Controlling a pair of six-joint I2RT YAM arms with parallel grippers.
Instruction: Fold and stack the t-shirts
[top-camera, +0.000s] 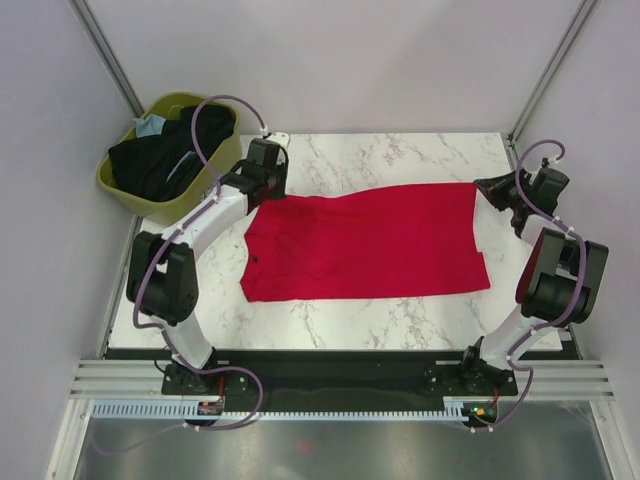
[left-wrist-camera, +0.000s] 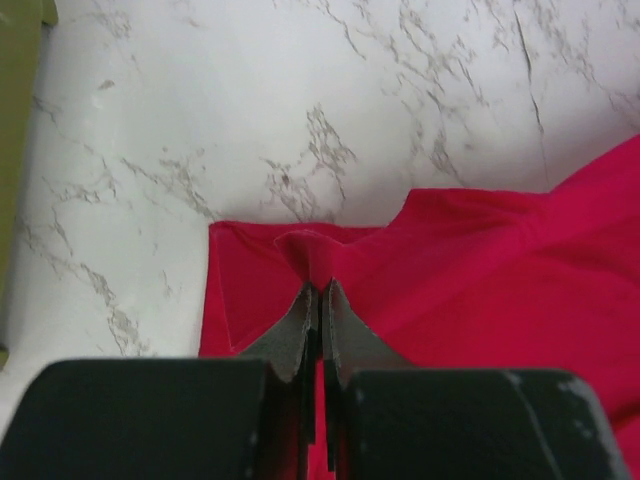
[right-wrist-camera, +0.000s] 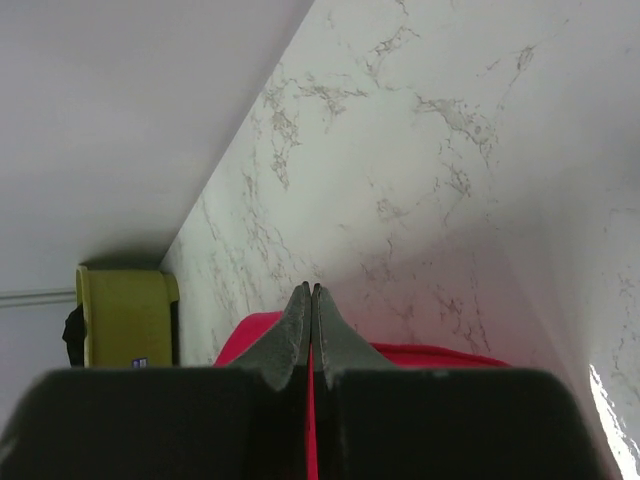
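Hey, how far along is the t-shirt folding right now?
Early. Done: one red t-shirt is spread out, its near part on the table. In hand: the left gripper and right gripper are both shut on its far edge, one at each end, probably for a first fold. Left: folding it, then the black t-shirts and the light blue t-shirt, which sit in the basket. No stack shows.

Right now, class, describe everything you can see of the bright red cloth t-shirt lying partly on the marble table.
The bright red cloth t-shirt is soft, lightly wrinkled and lies with its near part on the white marble-patterned table and its far edge held up above it. The left gripper pinches its far left corner, raising a small fold; the right gripper is shut on its far right corner. Nothing else touches it.
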